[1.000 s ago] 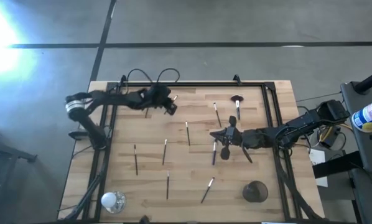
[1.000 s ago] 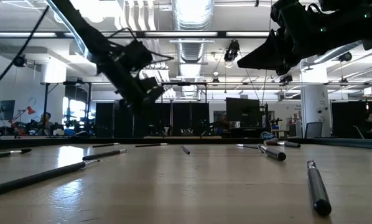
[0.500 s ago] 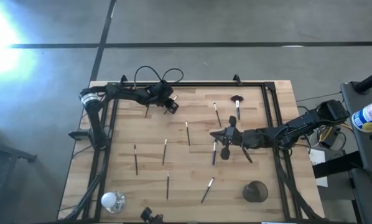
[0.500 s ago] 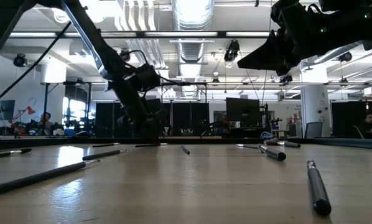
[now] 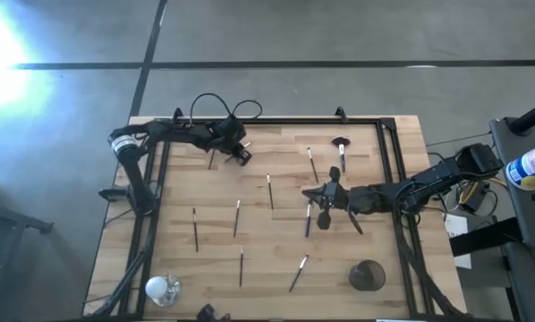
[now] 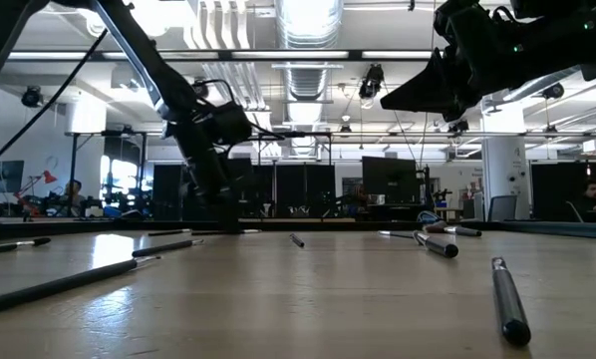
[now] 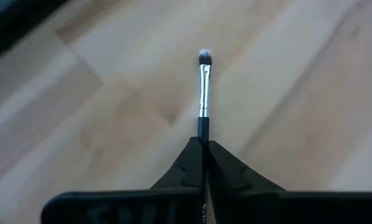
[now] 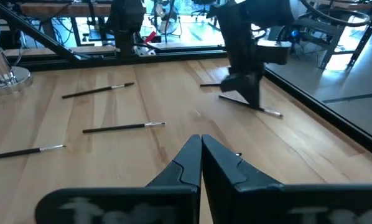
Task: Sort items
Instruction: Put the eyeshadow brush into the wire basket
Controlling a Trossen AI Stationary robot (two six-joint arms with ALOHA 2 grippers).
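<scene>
Several slim brushes lie flat and scattered on the wooden table, among them one with a wide round dark head (image 5: 341, 143) near the far edge and others at mid-table (image 5: 269, 190) (image 5: 195, 228) (image 5: 298, 273). My left gripper (image 5: 240, 154) (image 6: 216, 194) is low at the table's far left and shut on one brush (image 7: 204, 93). My right gripper (image 5: 325, 200) (image 8: 201, 146) hovers above the table's right middle, shut and holding nothing. My left gripper pinches the brush's dark handle (image 7: 202, 129) between its two fingers. It comes from above, pointing down at a slant. The silver ferrule and pale tip (image 7: 204, 58) stick out past the fingertips. In the right wrist view this brush (image 8: 255, 107) lies low along the wood; whether it is lifted I cannot tell.
A dark round cup (image 5: 367, 275) stands at the near right and a shiny silver cup (image 5: 161, 288) at the near left corner. A black rail frame (image 5: 276, 122) runs round the table. Bare wood shows between the brushes in the middle.
My left gripper has come down from well above the table to just over the wood at the far left and has shifted slightly toward the left edge. My right arm has kept still.
</scene>
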